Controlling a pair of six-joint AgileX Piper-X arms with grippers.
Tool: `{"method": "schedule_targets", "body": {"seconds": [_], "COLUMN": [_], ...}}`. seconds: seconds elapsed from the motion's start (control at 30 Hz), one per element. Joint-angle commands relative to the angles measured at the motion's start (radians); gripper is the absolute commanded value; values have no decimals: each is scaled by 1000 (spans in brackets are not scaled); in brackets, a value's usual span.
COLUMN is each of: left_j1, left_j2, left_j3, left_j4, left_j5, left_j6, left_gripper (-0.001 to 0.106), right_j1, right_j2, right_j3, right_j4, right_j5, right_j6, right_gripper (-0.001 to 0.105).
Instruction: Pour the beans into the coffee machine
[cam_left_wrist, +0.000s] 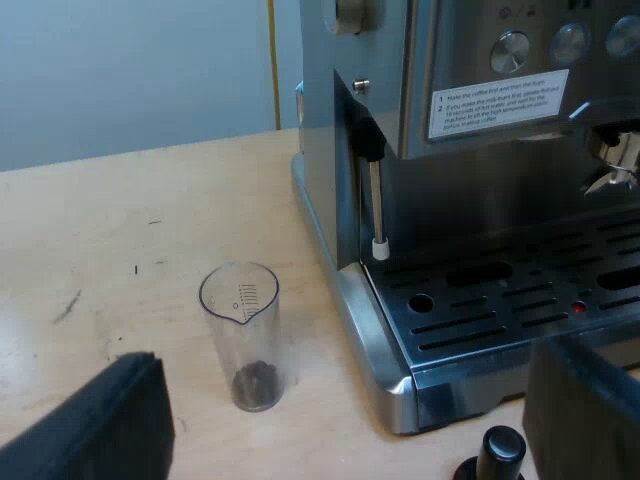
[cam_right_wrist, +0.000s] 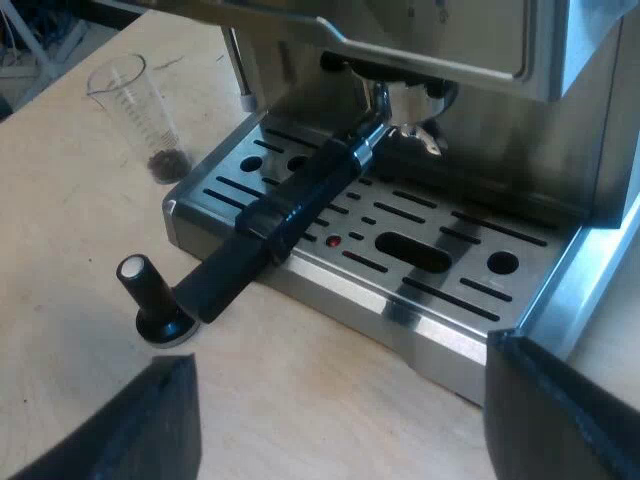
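A clear measuring glass (cam_left_wrist: 240, 335) stands upright on the wooden table beside the espresso machine (cam_left_wrist: 470, 150), with a small heap of coffee beans (cam_left_wrist: 257, 385) at its bottom. My left gripper (cam_left_wrist: 340, 430) is open and holds nothing; it hangs a short way back from the glass and the machine's corner. The same glass (cam_right_wrist: 135, 110) stands beyond the drip tray's corner. My right gripper (cam_right_wrist: 340, 430) is open and empty, facing the drip tray (cam_right_wrist: 400, 300). The metal holder is locked into the machine's front, its dark handle (cam_right_wrist: 290, 215) reaching out over the tray.
A tamper with a black knob (cam_right_wrist: 150, 295) stands on the table at the tip of the holder's handle, and its knob (cam_left_wrist: 497, 455) sits near the machine's base. A steam wand (cam_left_wrist: 375, 200) hangs over the tray's edge. Bare wooden table (cam_left_wrist: 120, 250) surrounds the glass.
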Motion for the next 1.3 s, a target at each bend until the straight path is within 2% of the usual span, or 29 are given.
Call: {"method": "schedule_targets", "body": {"seconds": [0.03,0.43,0.63,0.83,1.0,1.03,1.2,1.3], "left_j1": [-5,-5,-5,-5,-5,-5,-5,-5], "left_j2": [5,8,9,29,70,123,217,273], "left_j3": [4,98,150,210,228,229,232,232], "left_j4": [-15,-105,-149,-189,-212,-236,-284,-310], "left_j5": [6,6,6,6,6,6,6,20], "left_j6": [-4,-13,-81,-87,-56,-34,-34,11], "left_gripper": [74,74,74,74,74,74,74,74], "right_j1": [1,1,1,1,1,1,1,1], "right_j2": [-3,-3,-3,-3,-3,-3,-3,-3], "right_j3": [-12,-12,-12,-12,-12,-12,-12,-12], "right_j4": [-9,-7,-7,-7,-7,-7,-7,-7], "right_j5": [-7,-7,-7,-7,-7,-7,-7,-7], "right_j6": [-18,-18,-18,-18,-18,-18,-18,-18], "right_gripper": [62,62,62,62,62,62,62,62]}}
